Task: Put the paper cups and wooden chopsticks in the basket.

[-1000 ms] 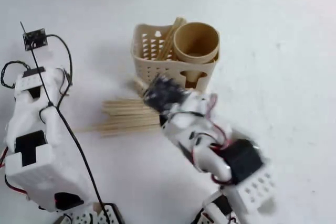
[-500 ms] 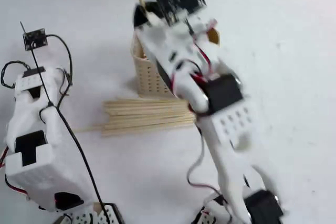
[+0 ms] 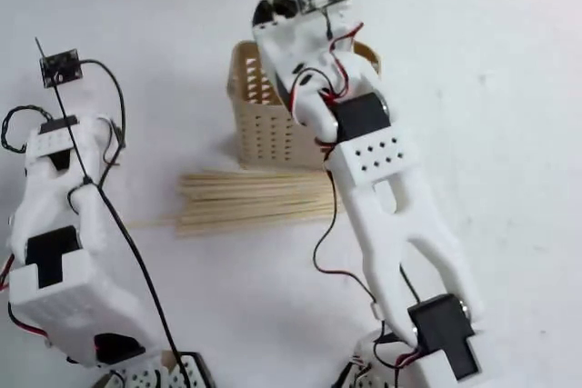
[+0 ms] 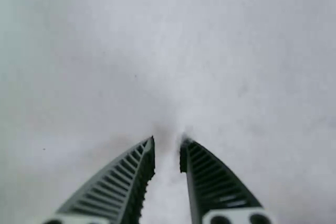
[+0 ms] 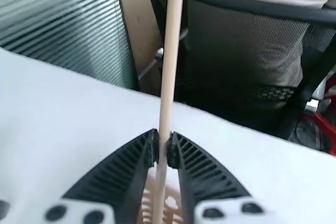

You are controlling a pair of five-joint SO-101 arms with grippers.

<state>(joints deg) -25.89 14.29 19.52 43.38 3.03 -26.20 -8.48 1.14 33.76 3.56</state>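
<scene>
Two arms at one white table (image 3: 491, 115). Wide bare stretch to the right of the basket (image 3: 268, 134) and across the front middle. Far table edge close behind the basket, dark room beyond. Right arm (image 3: 382, 188) stretched from the near edge diagonally over the basket, covering most of its opening. Left arm (image 3: 64, 224) folded low at the left side, well apart from the basket, cables looped around it, a small circuit board (image 3: 60, 67) on a wire beside it.

One wooden chopstick (image 5: 172, 51) upright, pinched between the jaws of the right gripper (image 5: 163, 151), lower end down over the basket's open top, upper end rising past the table's far edge. One pile of chopsticks (image 3: 250, 199) flat on the table just in front of the basket, too tightly stacked to count. One paper cup (image 3: 371, 59), only a tan curve of rim at the basket's right corner, the rest hidden under the arm. Left gripper (image 4: 167, 153) close over bare table, jaws slightly spread, nothing between.

Tabletop matte white, faintly smudged. Behind the table: slatted blinds (image 5: 63, 24) and a black mesh chair (image 5: 236, 77).
</scene>
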